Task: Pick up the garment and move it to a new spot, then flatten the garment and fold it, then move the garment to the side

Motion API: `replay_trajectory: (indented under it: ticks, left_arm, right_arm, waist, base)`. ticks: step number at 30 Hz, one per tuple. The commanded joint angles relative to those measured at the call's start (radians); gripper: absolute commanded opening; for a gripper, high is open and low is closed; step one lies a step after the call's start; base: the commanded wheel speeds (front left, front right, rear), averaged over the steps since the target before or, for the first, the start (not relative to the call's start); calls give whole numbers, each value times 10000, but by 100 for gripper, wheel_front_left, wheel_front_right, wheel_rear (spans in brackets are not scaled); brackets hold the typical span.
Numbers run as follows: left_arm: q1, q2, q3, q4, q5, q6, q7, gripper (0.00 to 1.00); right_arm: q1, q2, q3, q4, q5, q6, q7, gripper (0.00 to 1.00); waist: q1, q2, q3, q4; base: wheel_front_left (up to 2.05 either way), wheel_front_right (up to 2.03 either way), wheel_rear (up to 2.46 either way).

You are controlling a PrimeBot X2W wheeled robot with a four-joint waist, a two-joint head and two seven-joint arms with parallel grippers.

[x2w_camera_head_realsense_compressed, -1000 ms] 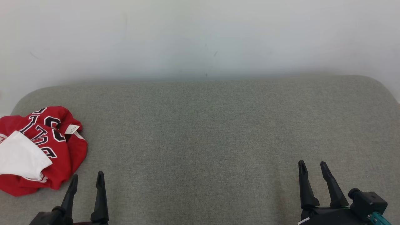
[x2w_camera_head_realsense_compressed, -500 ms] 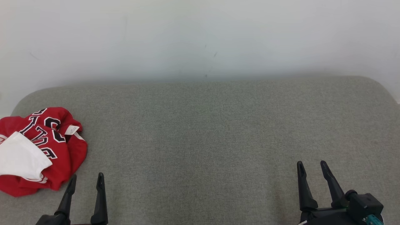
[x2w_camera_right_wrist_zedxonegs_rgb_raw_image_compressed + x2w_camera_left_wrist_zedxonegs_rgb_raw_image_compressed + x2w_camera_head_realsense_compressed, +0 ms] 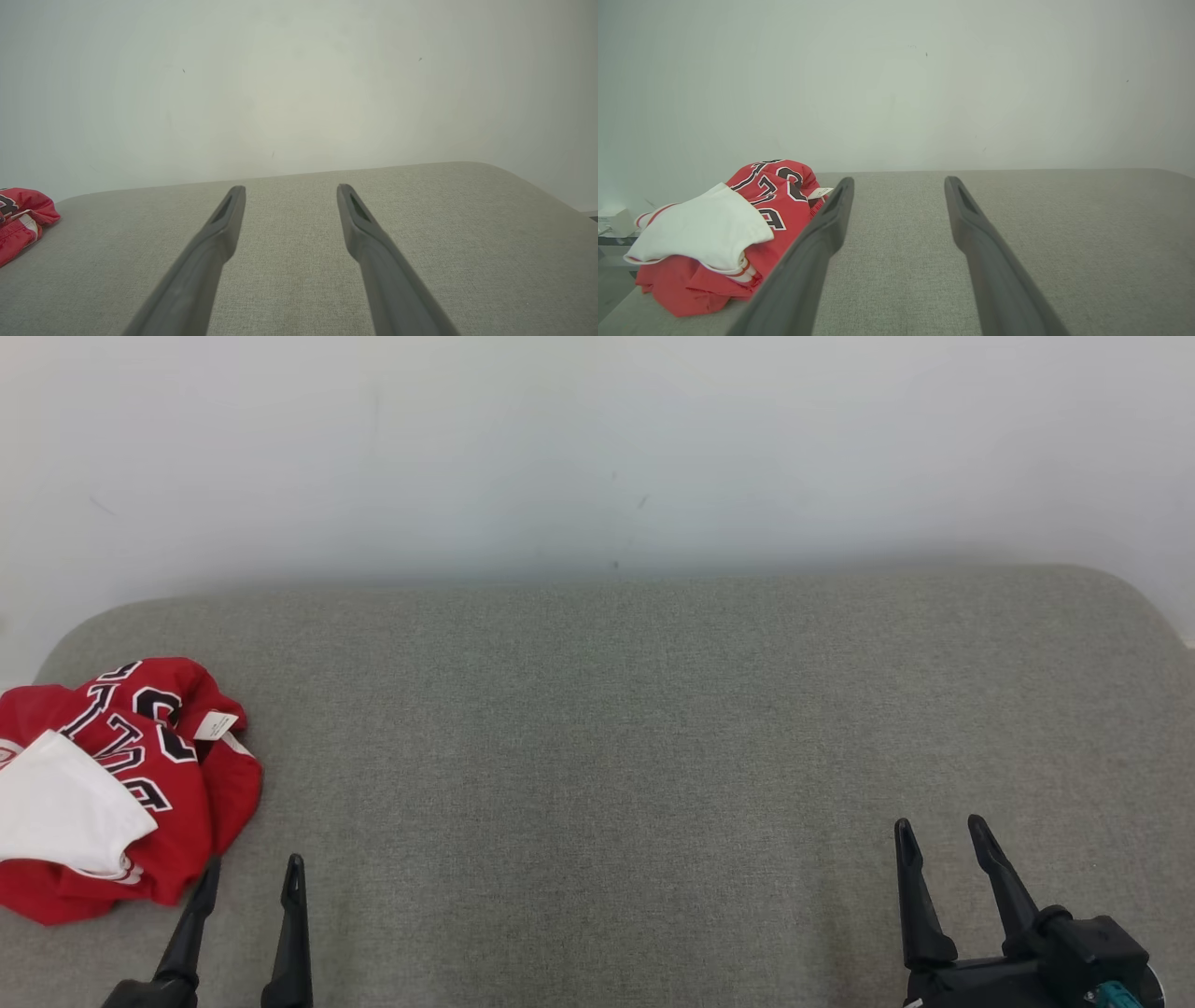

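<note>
Plainly, your grey fabric worktop (image 3: 597,728) runs wide under both arms, with its far edge against a white wall. The garment (image 3: 177,784) sits bunched at the left edge, a red heap with one white sleeve (image 3: 65,812) folded over its top. It is crumpled, so you get no clean long axis to line up on.

The relation that matters is this. The garment lies ahead and to the left of your left end effector (image 3: 254,863), whose fingers stand apart and hold nothing. Its left fingertip is just beside the heap's near side. Your right end effector (image 3: 938,823) is also spread and empty, well apart from the cloth near the worktop's near right corner.

By my judgement the left arm is the one to reach with. A small white tag (image 3: 215,724) lies on the heap's right side.
</note>
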Motion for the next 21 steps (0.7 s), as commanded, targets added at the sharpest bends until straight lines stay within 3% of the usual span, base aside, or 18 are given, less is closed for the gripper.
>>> replay_trajectory:
  ticks: [1, 21]
  left_arm:
    - [40, 86, 11, -163, 150, 11, 75, 100]
    - [276, 132, 63, -563, -46, 228, 432, 100]
  right_arm:
    - [62, -28, -31, -115, -205, -20, 10, 100]
    - [253, -28, -121, -465, -207, -21, 416, 100]
  waist:
    - [0, 0, -12, 11]
    - [0, 0, -45, 122]
  base:
    - [0, 0, 0]
    - [0, 0, 0]
